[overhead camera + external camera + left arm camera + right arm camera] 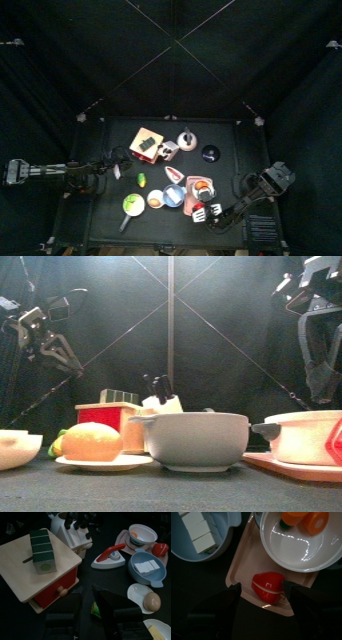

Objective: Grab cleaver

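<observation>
Left gripper (90, 597) hangs well above the table's left side with its jaws spread, a small green item (95, 610) lying on the table between them, and it holds nothing. The cleaver cannot be told apart with certainty: several black handles (79, 520) stick up from a white knife block (70, 534), which stands at the table's middle, well beyond the left gripper's tips.

Just beside the block sits a wooden box (30, 579) with a red front, and a green block (43, 551) lies on its lid. On the block's other side a white item with a red handle (109, 556) lies on the table. Past it is a blue bowl (148, 568) holding pale pieces, and near that a small white dish (143, 597) carrying a bread bun.

The right gripper (263, 596) is lowered over the front right of the table, jaws apart, one on either side of a red pepper (266, 587); whether they touch it I cannot tell. The pepper rests on a pink tray (241, 564), next to a white bowl (298, 547) that holds orange pieces (308, 521).

From the front, a grey bowl (198, 438) stands in the middle, with the bun (91, 441) on a plate (104, 464) to its left.
</observation>
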